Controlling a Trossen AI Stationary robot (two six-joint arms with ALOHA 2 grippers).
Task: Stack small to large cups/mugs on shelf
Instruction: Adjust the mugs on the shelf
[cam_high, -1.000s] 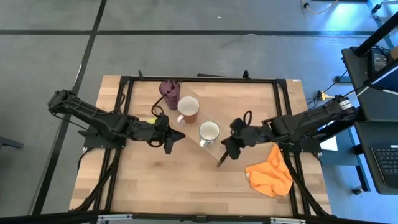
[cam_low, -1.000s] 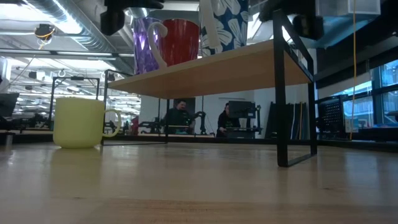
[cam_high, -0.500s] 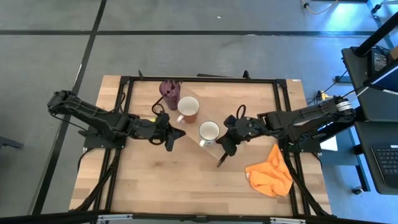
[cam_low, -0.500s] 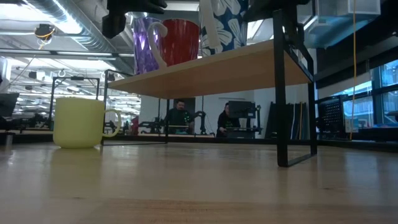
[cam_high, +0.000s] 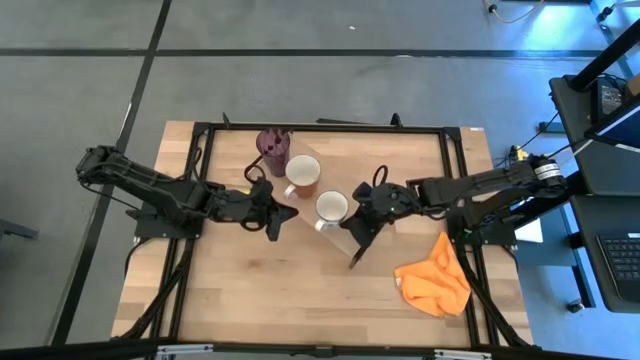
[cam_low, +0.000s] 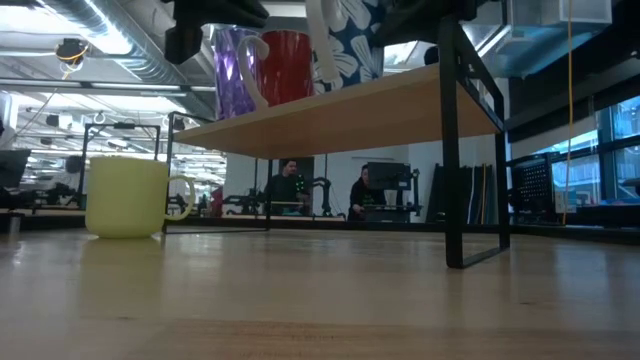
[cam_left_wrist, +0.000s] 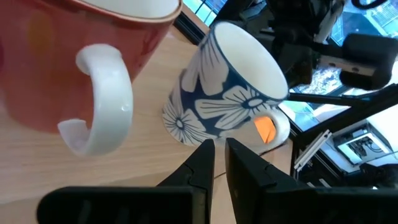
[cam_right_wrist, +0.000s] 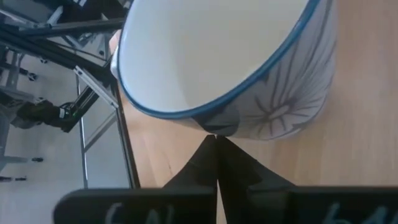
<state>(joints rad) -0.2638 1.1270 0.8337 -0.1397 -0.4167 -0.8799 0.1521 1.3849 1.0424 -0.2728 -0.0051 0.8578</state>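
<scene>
Three vessels stand on the shelf in the high view: purple tumbler, brownish mug and blue-flowered white mug. The yellow-green mug shows clearly only in the low view, on the bench below the shelf's left end. The left gripper hovers beside the brownish mug, its fingers nearly together and holding nothing. The right gripper is closed, touching the flowered mug's side. Only the wrist views show this mug tilted. An orange cloth lies at right.
</scene>
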